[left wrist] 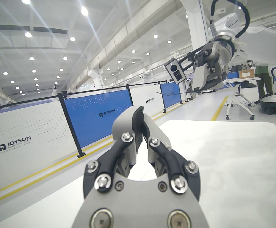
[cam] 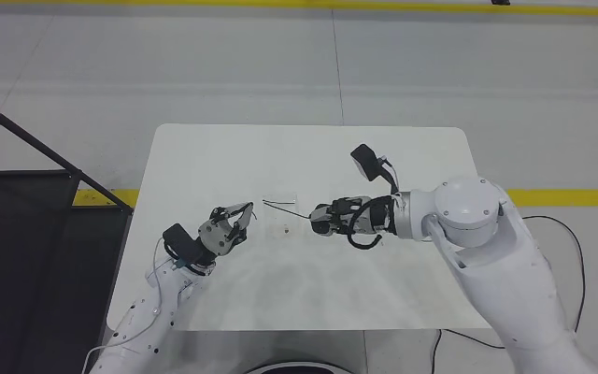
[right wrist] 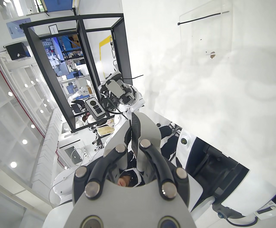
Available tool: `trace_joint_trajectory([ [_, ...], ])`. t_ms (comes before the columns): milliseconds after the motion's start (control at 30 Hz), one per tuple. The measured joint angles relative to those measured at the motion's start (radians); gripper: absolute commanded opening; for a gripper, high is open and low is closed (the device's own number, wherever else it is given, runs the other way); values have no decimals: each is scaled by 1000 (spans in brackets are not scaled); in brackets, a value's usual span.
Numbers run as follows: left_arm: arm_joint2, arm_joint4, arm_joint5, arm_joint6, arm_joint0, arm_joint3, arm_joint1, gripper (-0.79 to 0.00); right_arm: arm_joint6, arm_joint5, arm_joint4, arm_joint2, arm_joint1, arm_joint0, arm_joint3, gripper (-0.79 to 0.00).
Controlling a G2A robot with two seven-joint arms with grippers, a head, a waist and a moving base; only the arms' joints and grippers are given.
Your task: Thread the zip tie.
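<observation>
My right gripper (cam: 316,218) is shut on a thin black zip tie (cam: 288,208) above the middle of the white table (cam: 392,159). The tie sticks out level towards my left gripper (cam: 248,209), as the left wrist view shows: right gripper (left wrist: 195,90), zip tie (left wrist: 174,93). My left gripper (left wrist: 140,110) is shut, pads together, a short gap from the tie's free end. A thin black strand (right wrist: 132,77) shows beside the left gripper (right wrist: 117,86); I cannot tell whether it is held. A second zip tie (right wrist: 200,19) lies flat on a clear sheet (right wrist: 215,36).
A small brown speck (right wrist: 212,55) lies on the table (right wrist: 194,97) by the clear sheet. A dark framed panel (cam: 37,243) stands off the table's left edge. The table's right half and far side are bare.
</observation>
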Motion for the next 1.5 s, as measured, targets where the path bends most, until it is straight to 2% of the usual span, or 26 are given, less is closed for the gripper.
trace_joint_trajectory([
  [267,0,0,0,0,0,0,0,-785,-11,-6,6,-1,-1,-9,1,-785],
  [433,-6,-19,8,-26,11,-17,0,-785,-44,12,68,-3,-4,-25,9,-785],
  [667,-14,-42,6,-26,19,-32,2,-785,-9,50,139,-14,-2,-9,36,-785],
  [967,6,-69,54,-38,9,-31,-6,-785,-72,113,251,-113,19,69,70,-785],
  [1200,13,-71,72,-44,5,-28,-9,-785,-50,91,276,-108,53,68,93,-785],
  [1500,12,-71,72,-44,5,-28,-9,-785,-56,97,312,-124,73,81,88,-785],
])
